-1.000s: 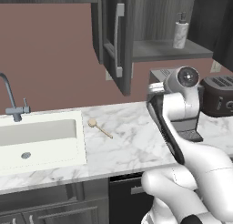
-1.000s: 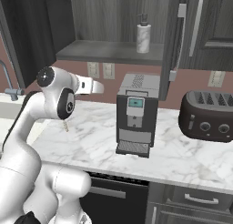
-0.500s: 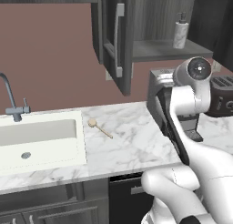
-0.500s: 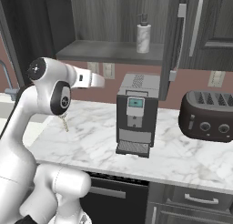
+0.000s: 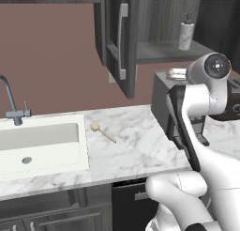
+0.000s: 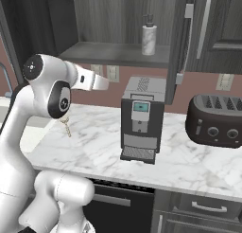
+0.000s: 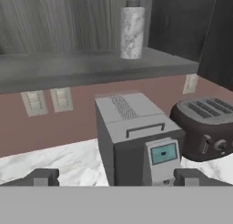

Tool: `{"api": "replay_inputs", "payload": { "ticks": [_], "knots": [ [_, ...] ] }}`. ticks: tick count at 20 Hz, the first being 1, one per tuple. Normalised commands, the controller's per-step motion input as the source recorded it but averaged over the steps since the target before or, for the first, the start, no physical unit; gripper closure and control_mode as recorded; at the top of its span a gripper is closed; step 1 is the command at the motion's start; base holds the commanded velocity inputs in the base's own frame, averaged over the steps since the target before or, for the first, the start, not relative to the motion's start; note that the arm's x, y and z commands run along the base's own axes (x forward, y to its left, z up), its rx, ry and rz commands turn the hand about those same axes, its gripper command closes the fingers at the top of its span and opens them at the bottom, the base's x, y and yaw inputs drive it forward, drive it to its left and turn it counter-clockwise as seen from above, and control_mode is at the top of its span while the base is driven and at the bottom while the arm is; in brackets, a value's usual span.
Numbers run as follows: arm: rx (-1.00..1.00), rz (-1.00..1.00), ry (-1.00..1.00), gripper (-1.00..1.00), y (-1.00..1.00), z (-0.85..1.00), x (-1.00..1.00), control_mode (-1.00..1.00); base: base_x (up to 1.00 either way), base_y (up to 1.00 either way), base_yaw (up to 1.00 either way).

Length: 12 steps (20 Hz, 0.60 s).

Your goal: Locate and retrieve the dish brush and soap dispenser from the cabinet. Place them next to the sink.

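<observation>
— Anything hard to see?
— The faucet point(image 5: 10, 101) was cut off at the edge. The surface point(image 5: 140, 145) was white marble, the wall reddish.
— And the dispenser point(image 7: 132, 31)?
— Upright on the cabinet point(image 6: 113, 52) shelf, above and well beyond the jaws, which stood spread wide and empty. The brush point(image 5: 101, 131) lay beside the sink point(image 5: 42, 145).

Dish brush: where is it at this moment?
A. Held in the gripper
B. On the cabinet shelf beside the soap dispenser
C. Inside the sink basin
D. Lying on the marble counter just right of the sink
D: the dish brush lies flat on the counter beside the sink, while the soap dispenser stands alone on the cabinet shelf.
</observation>
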Motion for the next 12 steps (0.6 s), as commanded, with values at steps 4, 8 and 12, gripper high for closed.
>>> {"api": "replay_inputs", "payload": {
  "ticks": [4, 8, 12],
  "knots": [
    [0.24, -0.02, 0.0, -1.0, -0.06, 0.0, 0.0, -1.0, 0.0, 0.0, 0.0],
    [0.05, 0.0, 0.04, -1.0, -0.03, 0.01, 0.02, -1.0, 0.0, 0.0, 0.0],
    [-0.02, 0.0, 0.05, -1.0, -0.13, 0.15, 0.01, -1.0, 0.0, 0.0, 0.0]
  ]
}}
